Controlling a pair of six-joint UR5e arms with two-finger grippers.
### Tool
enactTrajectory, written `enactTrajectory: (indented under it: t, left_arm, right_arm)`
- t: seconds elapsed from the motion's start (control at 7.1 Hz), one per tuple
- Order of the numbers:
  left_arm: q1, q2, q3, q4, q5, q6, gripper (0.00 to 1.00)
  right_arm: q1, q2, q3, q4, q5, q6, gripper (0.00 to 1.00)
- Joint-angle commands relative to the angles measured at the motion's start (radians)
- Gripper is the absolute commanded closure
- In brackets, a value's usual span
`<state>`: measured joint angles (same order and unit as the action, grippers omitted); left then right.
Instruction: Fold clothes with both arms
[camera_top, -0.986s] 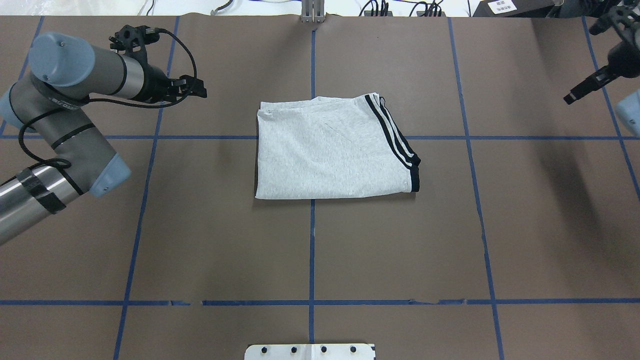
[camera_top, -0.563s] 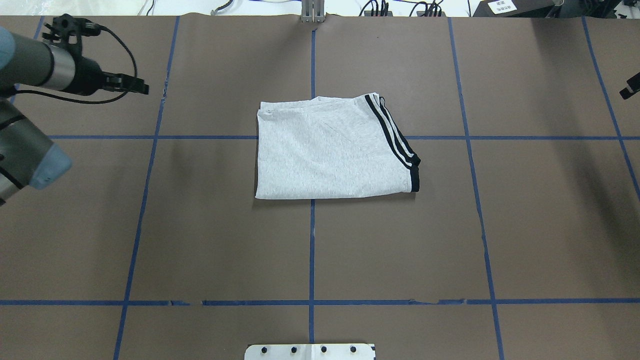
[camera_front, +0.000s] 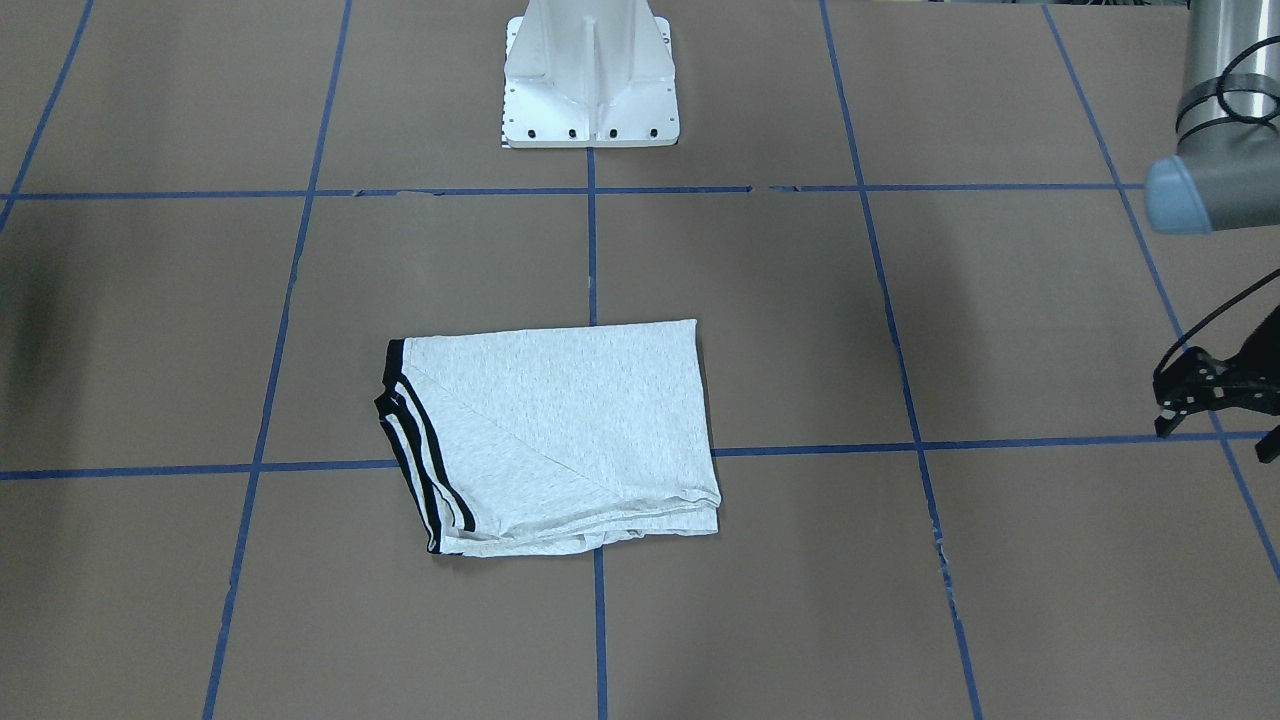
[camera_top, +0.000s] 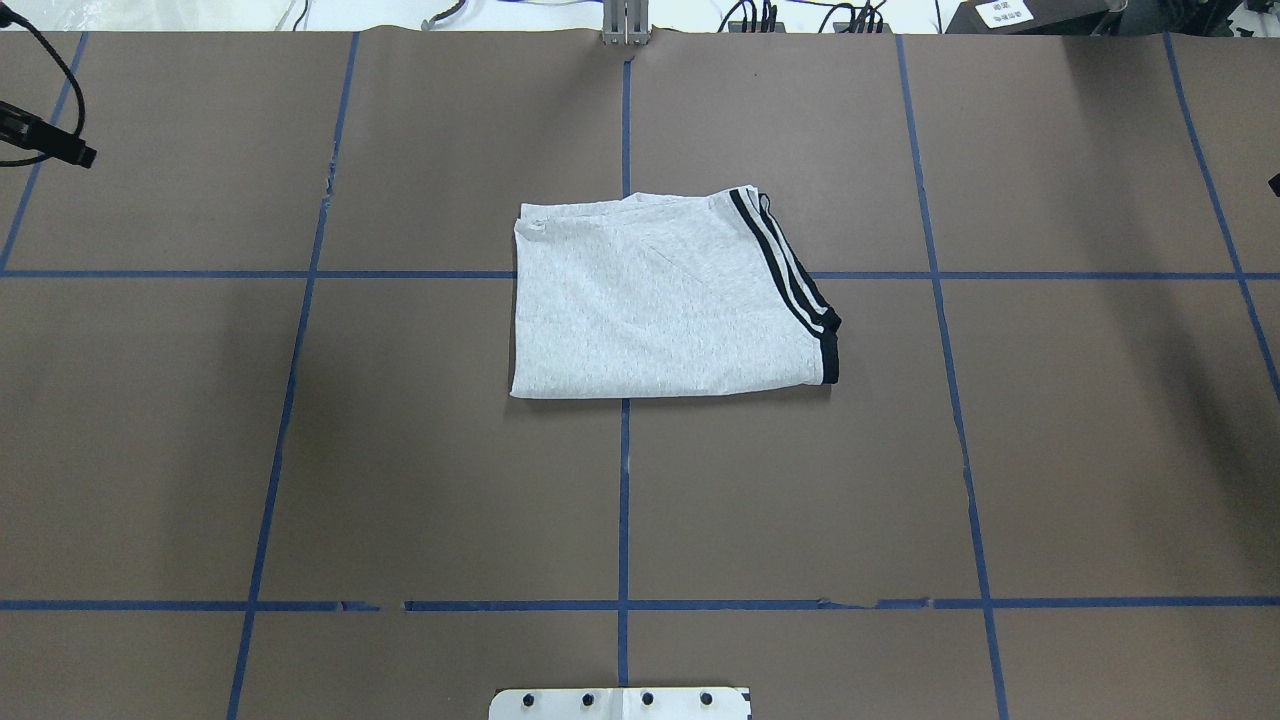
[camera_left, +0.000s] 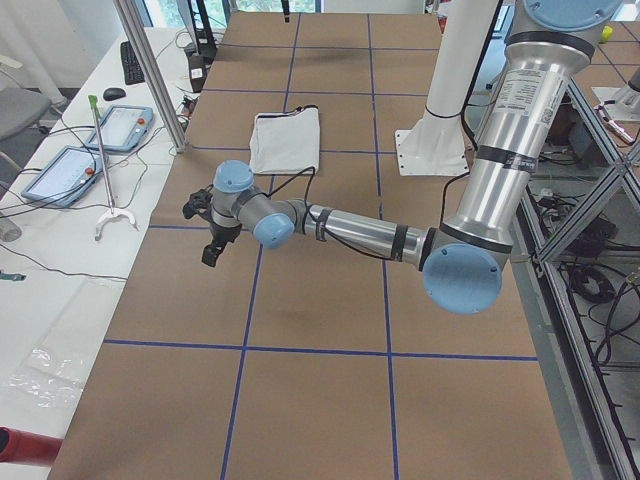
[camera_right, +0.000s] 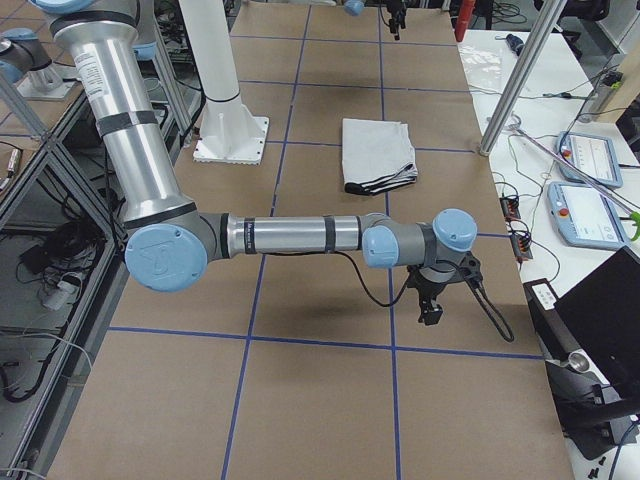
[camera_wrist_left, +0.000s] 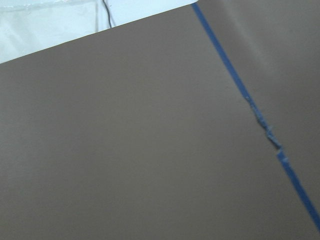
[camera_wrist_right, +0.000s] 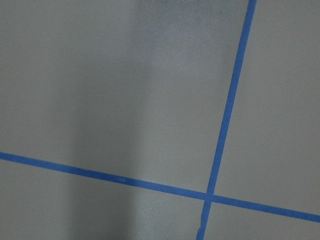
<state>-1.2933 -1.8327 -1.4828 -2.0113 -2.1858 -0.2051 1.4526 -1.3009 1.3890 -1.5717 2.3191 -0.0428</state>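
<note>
Both arms have drawn back since a second ago. In the overhead view the left gripper, earlier near the shirt's 10 o'clock, now sits at the frame's edge at about 9 o'clock, and only a sliver of the right gripper shows at 3 o'clock. Both pairs of jaws are spread.

The folded grey T-shirt has not shifted. It lies flat at the table's centre, with its black stripes along the 3 o'clock edge.

The table is covered in brown paper gridded with blue tape, with the white pedestal base at 6 o'clock. White side benches carry teach pendants.
</note>
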Motion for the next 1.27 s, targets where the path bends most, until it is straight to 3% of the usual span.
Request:
enactTrajectory:
  t: [0.0, 0.14, 0.42, 0.7, 0.84, 1.13]
  left_arm:
    - [-0.154, 0.073, -0.036, 0.132, -0.117, 0.250, 0.00]
    - [-0.194, 0.129, -0.037, 0.141, -0.120, 0.342, 0.00]
    - [-0.288, 0.141, -0.040, 0.252, -0.196, 0.340, 0.00]
    - [-0.304, 0.179, -0.068, 0.247, -0.177, 0.340, 0.00]
    - [-0.305, 0.188, -0.109, 0.247, -0.175, 0.340, 0.00]
    - [-0.302, 0.184, -0.109, 0.247, -0.169, 0.339, 0.00]
  right_arm:
    - [0.002, -0.057, 0.074, -0.030, 0.020, 0.003, 0.00]
    - [0.002, -0.072, 0.074, -0.022, 0.032, 0.001, 0.00]
    - [0.000, -0.089, 0.074, -0.018, 0.025, 0.000, 0.00]
    - [0.000, -0.115, 0.096, -0.013, 0.025, -0.002, 0.00]
    - [0.000, -0.156, 0.155, -0.014, 0.020, 0.000, 0.00]
    - [0.000, -0.172, 0.159, -0.014, 0.020, -0.002, 0.00]
